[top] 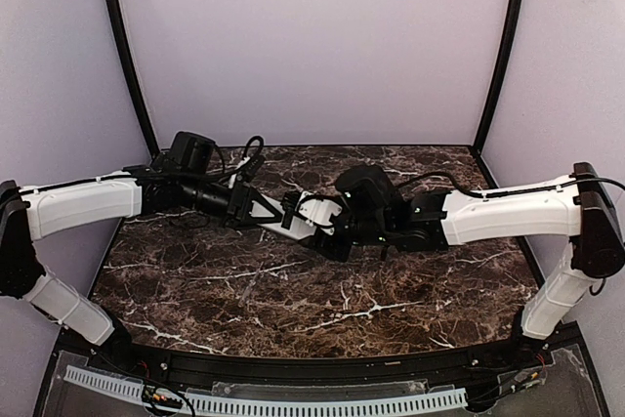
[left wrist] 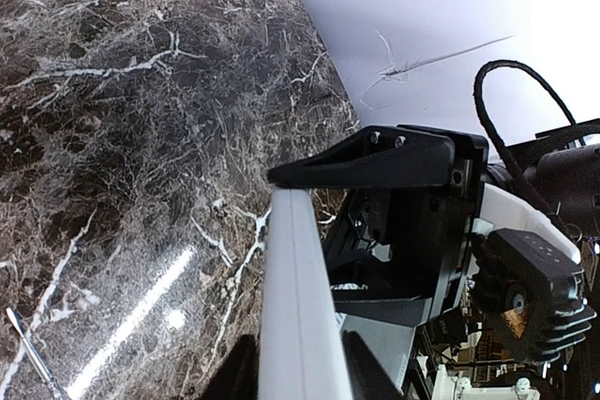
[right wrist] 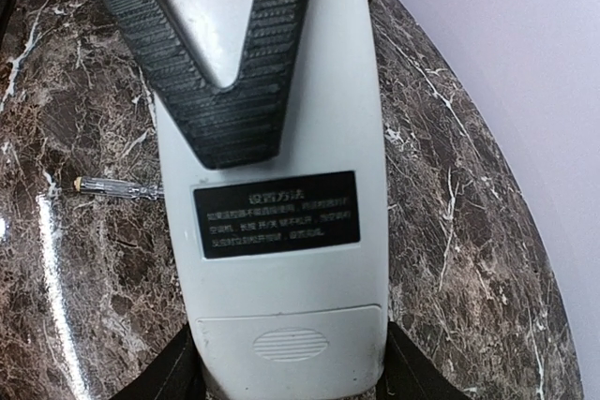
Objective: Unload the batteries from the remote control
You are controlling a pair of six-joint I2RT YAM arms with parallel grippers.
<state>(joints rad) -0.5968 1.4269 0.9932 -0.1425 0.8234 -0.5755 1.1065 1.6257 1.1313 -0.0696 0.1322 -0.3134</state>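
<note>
1. My left arm (top: pixel 83 204) reaches in from the left edge of the dark marble table (top: pixel 293 300) and runs toward the middle, held above the stone.
2. My left gripper (left wrist: pixel 300 377) is pinching the remote control (right wrist: pixel 323 110). In the left wrist view I see the remote edge-on, a slim white bar rising from between my two dark fingers (left wrist: pixel 234 374), one pressed to each broad face.
3. A thin metal tool (right wrist: pixel 112 186) lies flat on the marble, left of the remote in the right wrist view, its far end hidden behind the white body.
4. The remote is off the table, bridged between both arms near the table's middle. Its back is turned to the right wrist camera.
5. On that back a ribbed black V-shaped finger of my left gripper lies across the upper part. Below it is a black label (right wrist: pixel 277 214) with white print too small for me to read.
6. Under the label the cover plate (right wrist: pixel 291 344), with its oval patch of ridges, sits flush in place. What is behind it is hidden.
7. My right gripper (right wrist: pixel 291 386) is clamped on the cover end of the remote, one dark finger (right wrist: pixel 173 377) against each narrow side.
8. In the left wrist view, one black wedge of that right gripper touches the remote's far end.
9. My right arm (top: pixel 508 214) stretches in from the right edge, level with the left.
</note>
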